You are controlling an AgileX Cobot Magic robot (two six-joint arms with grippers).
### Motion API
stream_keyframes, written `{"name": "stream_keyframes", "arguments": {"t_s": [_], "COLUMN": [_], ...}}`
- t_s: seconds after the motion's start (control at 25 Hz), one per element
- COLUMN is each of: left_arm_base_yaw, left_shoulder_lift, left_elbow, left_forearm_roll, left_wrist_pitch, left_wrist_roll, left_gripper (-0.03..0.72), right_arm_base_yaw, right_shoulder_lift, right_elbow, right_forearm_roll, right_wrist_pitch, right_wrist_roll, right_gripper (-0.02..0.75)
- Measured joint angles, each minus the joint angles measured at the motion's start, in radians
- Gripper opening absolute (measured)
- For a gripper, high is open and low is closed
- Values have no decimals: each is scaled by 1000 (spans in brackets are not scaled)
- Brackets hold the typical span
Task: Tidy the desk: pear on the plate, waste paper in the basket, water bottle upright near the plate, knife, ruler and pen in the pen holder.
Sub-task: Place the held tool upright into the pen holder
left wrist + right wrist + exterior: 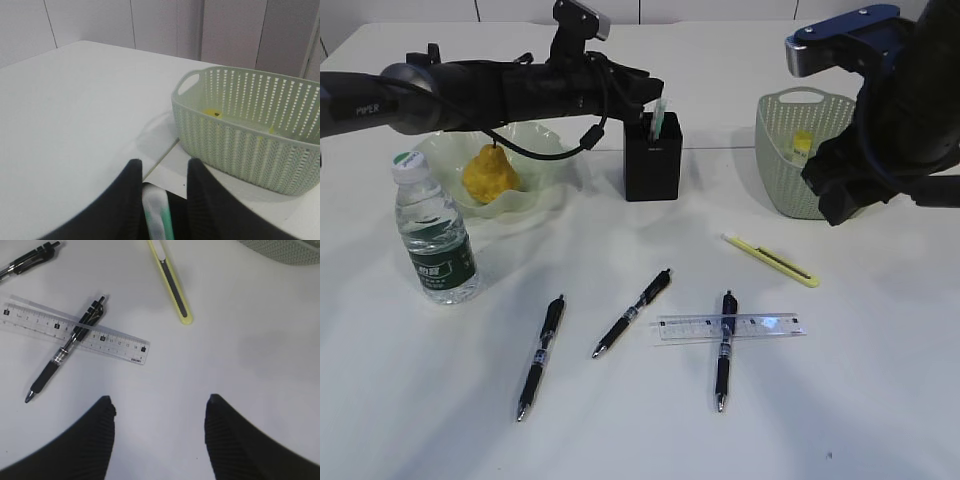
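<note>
The pear [490, 172] lies on the wavy plate [548, 146], and the water bottle [435, 235] stands upright in front of it. My left gripper [655, 97] hovers over the black pen holder [652, 158]. Its jaws stand open [162, 162] around a white-and-green slim tool [156, 212], which leans on the left finger. The yellow knife [770, 260] [172, 285], the clear ruler [730, 326] [75, 332] and three black pens [633, 312] lie on the desk [880, 400]. One pen [67, 347] crosses the ruler. My right gripper [159, 405] hangs open above them.
The basket [790, 165] [240, 150] stands at the back right with a yellow lump [212, 112] inside that looks like the waste paper. The right arm [890, 140] looms in front of the basket. The left arm [500, 85] stretches over the plate.
</note>
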Motion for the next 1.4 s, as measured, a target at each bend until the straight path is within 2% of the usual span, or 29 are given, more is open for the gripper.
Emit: {"name": "stream_keyframes", "arguments": {"t_s": [0.16, 0.56, 0.76, 1.12, 1.4], "left_arm_base_yaw": [0, 0, 0, 0, 0], "left_shoulder_lift": [0, -12, -54, -117, -178], "left_elbow": [0, 0, 0, 0, 0], "left_forearm_roll": [0, 0, 55, 427, 792], "left_wrist_pitch": [0, -18, -88, -114, -79], "left_wrist_roll": [0, 0, -69, -431, -806], "left_gripper": [248, 253, 252, 248, 248], "right_arm_base_yaw": [0, 0, 0, 0, 0], "right_shoulder_lift": [0, 0, 0, 0, 0], "right_elbow": [0, 0, 0, 0, 0], "right_forearm_roll": [0, 0, 0, 0, 0], "right_wrist_pitch": [0, -2, -2, -4, -4], "right_wrist_roll": [0, 0, 0, 0, 0], "right_gripper": [428, 428, 428, 428, 428]}}
